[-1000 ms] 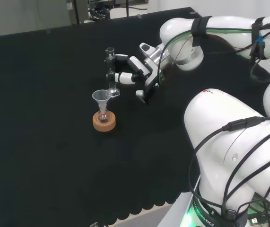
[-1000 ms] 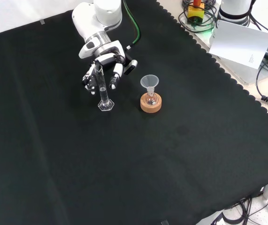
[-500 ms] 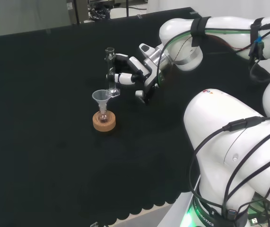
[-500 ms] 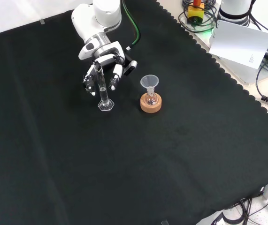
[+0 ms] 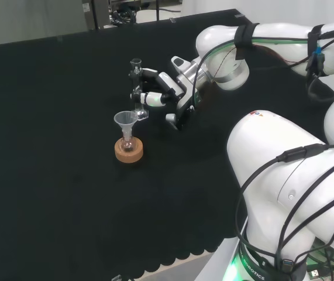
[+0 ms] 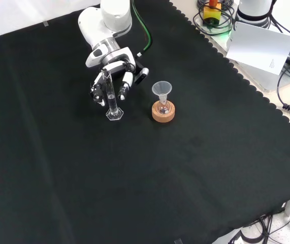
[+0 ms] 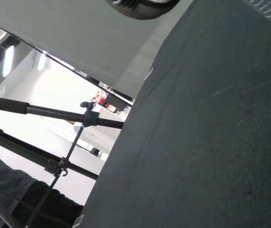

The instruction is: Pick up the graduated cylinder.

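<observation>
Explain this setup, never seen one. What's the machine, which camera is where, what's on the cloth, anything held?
One white robot arm with a black and white hand in place of a gripper. The head view looks over the arm from behind; the front view looks down from the opposite side; the wrist view rides with the hand. On the black cloth stand a clear graduated cylinder and a small flask with a funnel on a cork ring. The fingers curl around the cylinder, whose base seems still on the cloth.

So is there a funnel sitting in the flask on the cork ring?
Yes, in the front view a clear funnel stands in the small flask resting on the cork ring.
</observation>
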### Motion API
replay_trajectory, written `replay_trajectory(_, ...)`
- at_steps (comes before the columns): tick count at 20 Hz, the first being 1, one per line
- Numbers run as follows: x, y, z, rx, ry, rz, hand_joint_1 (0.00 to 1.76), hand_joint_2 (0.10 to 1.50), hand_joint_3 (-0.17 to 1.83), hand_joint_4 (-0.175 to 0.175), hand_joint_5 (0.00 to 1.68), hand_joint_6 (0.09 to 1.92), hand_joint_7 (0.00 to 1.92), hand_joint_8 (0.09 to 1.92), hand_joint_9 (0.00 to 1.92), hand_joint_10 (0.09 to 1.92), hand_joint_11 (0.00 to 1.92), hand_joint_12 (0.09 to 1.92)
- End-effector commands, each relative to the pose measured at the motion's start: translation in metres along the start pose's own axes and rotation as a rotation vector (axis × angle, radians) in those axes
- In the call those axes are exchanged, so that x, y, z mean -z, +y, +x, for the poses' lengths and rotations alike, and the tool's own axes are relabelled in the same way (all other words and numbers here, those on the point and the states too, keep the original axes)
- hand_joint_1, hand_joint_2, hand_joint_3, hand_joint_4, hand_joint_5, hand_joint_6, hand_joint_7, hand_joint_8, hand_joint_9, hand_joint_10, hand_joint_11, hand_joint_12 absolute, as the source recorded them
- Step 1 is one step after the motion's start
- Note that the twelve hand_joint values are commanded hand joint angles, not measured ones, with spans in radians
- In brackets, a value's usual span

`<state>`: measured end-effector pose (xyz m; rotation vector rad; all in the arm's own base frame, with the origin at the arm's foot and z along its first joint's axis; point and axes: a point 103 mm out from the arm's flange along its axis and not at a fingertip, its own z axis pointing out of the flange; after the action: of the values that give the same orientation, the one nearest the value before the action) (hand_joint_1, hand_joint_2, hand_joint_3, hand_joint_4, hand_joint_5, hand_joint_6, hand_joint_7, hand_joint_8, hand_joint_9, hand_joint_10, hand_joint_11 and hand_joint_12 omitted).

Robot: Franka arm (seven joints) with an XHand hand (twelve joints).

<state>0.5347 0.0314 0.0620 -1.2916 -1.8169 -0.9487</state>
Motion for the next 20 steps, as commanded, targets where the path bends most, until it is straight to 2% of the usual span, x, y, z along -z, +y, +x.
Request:
replay_trajectory(1, -0.0026, 0.0009, -0.0031, -0.004, 0.01, -0.01, 1.08, 1.0, -0.17, -0.002, 0.53, 0.58, 0.63, 0.59, 0.92, 0.43, 0.56, 1.21)
replay_trajectory(13, -0.0076, 0.0016, -0.0046, -0.015, 0.007, -0.039, 1.04, 1.09, -0.17, 0.022, 0.69, 0.61, 0.71, 0.59, 1.01, 0.38, 0.65, 1.15)
replay_trajectory(20, -0.0016, 0.0042, -0.0011, -0.017, 0.0, -0.05, 1.08, 1.25, -0.17, 0.014, 0.69, 0.71, 0.83, 0.61, 1.1, 0.31, 0.74, 1.11)
